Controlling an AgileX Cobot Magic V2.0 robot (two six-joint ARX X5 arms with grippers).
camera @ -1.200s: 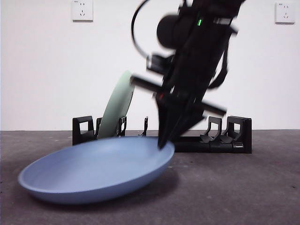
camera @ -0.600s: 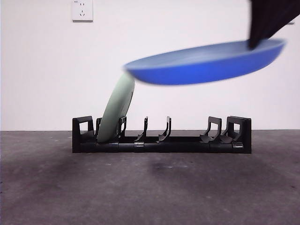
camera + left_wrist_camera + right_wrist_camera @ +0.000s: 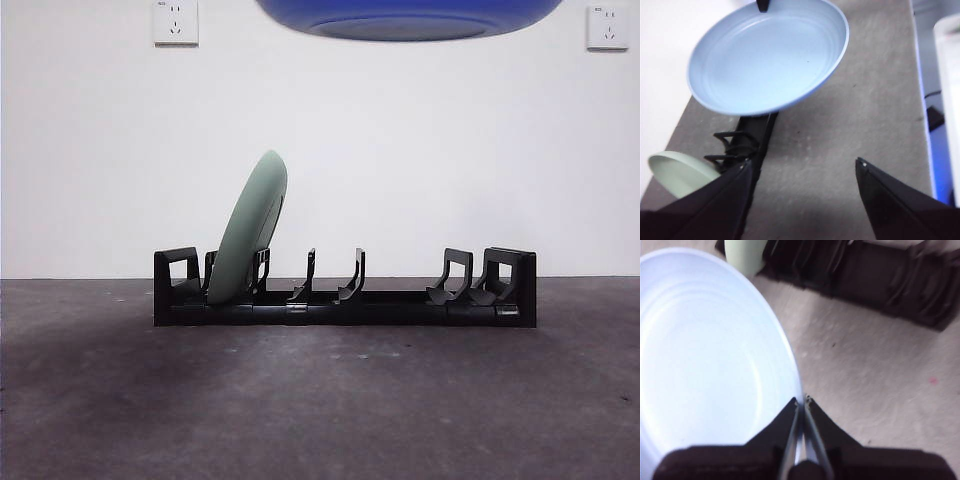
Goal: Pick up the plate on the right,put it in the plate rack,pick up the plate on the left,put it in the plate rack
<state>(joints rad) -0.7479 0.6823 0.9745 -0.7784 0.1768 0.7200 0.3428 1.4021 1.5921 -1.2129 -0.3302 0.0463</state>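
Observation:
The blue plate point(image 3: 410, 18) hangs high above the table, only its underside showing at the top edge of the front view. My right gripper point(image 3: 802, 402) is shut on the blue plate's point(image 3: 705, 365) rim. In the left wrist view the same plate point(image 3: 770, 55) hovers over the plate rack point(image 3: 747, 140), with the right gripper's black tip point(image 3: 761, 5) on its far rim. The black plate rack point(image 3: 345, 300) stands on the table with a pale green plate point(image 3: 250, 235) upright in a slot near one end. My left gripper point(image 3: 804, 162) is open, holds nothing, and hangs back from the rack.
Two wall sockets point(image 3: 176, 20) point(image 3: 608, 25) are on the white wall behind. A white object point(image 3: 950, 100) and a dark cable point(image 3: 932, 117) lie beyond the table's edge. Grey tabletop point(image 3: 320, 400) spreads in front of the rack.
The blue plate rose from the tabletop, swung up and rightward, and now sits at the top edge of the front view. The dark arm has left that view.

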